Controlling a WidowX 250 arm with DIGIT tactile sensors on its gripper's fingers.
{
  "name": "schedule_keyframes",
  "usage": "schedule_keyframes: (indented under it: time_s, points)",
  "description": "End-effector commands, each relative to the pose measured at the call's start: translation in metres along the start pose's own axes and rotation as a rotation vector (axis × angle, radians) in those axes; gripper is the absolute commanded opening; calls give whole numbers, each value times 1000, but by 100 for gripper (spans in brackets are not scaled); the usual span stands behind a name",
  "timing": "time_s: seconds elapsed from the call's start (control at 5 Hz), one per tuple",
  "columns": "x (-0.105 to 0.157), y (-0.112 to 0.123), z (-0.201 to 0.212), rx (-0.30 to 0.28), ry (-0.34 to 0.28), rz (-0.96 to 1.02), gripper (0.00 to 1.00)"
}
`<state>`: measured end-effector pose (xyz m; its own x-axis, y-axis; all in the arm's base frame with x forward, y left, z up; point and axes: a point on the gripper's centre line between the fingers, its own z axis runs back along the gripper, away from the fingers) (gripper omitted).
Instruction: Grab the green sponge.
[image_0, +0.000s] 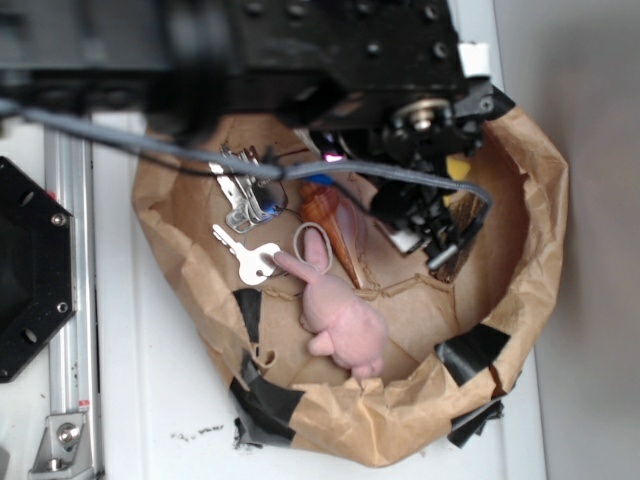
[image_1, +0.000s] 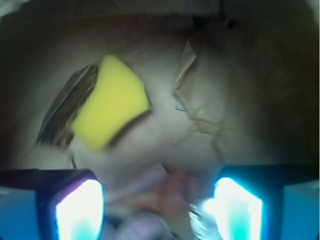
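Keys: lain at 9 o'clock on the floor of the paper bag, clear of the work.
Pink plush: seen at 6 o'clock, best left untouched.
Green sponge: yellow in fact, found at 10 o'clock of the wrist view, beside a dark striped object.
Gripper: spread wide, nothing held.
Approach: the spread fingers should be shifted toward 10 o'clock until the sponge is centred, then lowered and closed.

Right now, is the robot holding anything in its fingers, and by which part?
Nothing is held. In the wrist view the fingers stand apart with nothing between them, and the yellow sponge lies untouched ahead in the paper bag.
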<state>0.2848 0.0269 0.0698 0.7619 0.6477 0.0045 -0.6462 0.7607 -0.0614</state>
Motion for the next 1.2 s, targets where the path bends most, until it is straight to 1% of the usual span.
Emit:
schedule_keyframes:
  time_s: [0.0,0.2,0.4,0.6,0.8,1.0]
  points:
    - [38,-21,-5,-114,-116,305,100]
    - [34,-38,-15,-118,-81,283,100]
    - [28,-46,-25,-103,-61,276,100]
    - [26,-57,-37,-68,-46,256,100]
    - [23,-56,-38,-73,-41,292,0]
    - [12,-47,-18,-70,-40,209,0]
